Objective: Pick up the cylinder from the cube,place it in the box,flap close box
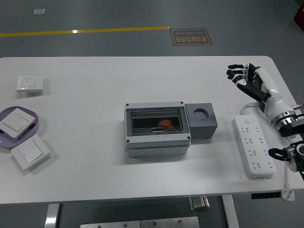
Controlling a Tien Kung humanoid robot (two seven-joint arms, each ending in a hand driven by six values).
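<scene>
Your right hand [243, 76] hangs over the far right part of the white table [95, 175], near the far right corner, with its fingers [234, 72] spread and relaxed and nothing in its grasp. The white forearm runs back from it toward the right edge of the picture. Just below and in front of the wrist you have a white power strip [253, 147] lying lengthwise along the right side of the table, its cable curling up toward the arm.

Move inward and you reach the grey cube [201, 121], which stands touching the right side of the box [156, 131]. The round socket in the cube's top shows empty. The box is a grey enclosure near the table's middle, and its clear flap lies down over the opening. Through that flap you can see an orange object [164, 124] inside the box, right of centre; this looks to be the cylinder, though its shape is hard to make out through the cover.

Far off on the left side you have a white wall socket [30, 84] by the far edge, a purple plate [38, 127] with a white switch [17, 121] on it at the left edge, and a second switch plate [30, 151] on the table just in front of the plate.
</scene>
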